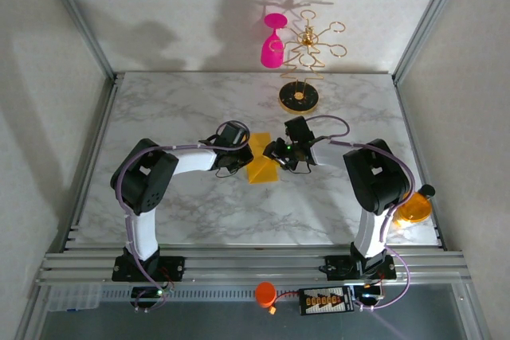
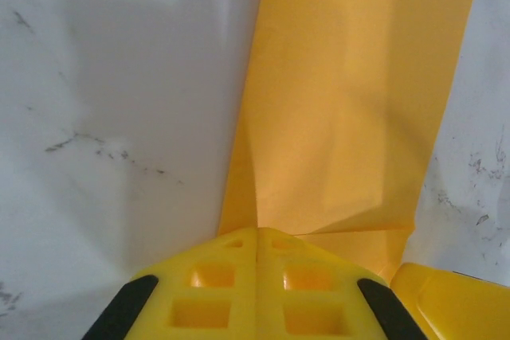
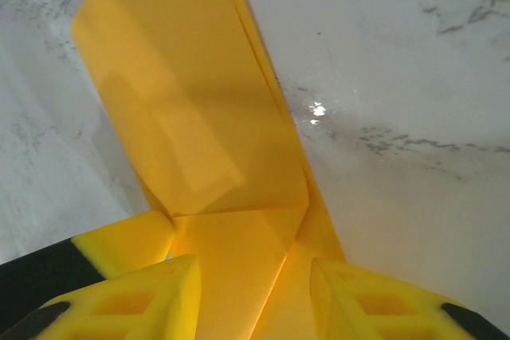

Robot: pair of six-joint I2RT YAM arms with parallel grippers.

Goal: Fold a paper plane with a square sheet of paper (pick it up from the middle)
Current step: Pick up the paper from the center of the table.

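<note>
The left gripper [image 2: 256, 248] is fully closed, its 2 yellow fingers pressed flat together with no gap. The tips sit at the middle of the left edge of the square sheet of paper [image 2: 343, 117], right where a raised crease runs into the seam between them. Whether a layer is nipped there or the tips only press down, I cannot tell. Either way the placement reads as an anchor: it pins the middle of that edge so the sheet cannot slide on the smooth marble table [image 1: 183, 109].

The right gripper [image 3: 255, 296] stands just beside it, jaws parted part-way, 1 finger on each side of the folded strip and gripping nothing. Straddling the paper like this probably lines the jaws up with the centre line, ready to pinch or run along a fold.

The sheet is no longer a flat square. It lies as a long band of several layers with 1 flap doubled over, so I judge the folding partly done and the pointed dart not yet formed. From above it sits mid-table between the 2 grippers, the left arm reaching in from the left and the right arm from the right.

Well apart at the far edge stand the gold stand [image 1: 299, 99] and the pink wine glass [image 1: 272, 47], clear of the work.
</note>
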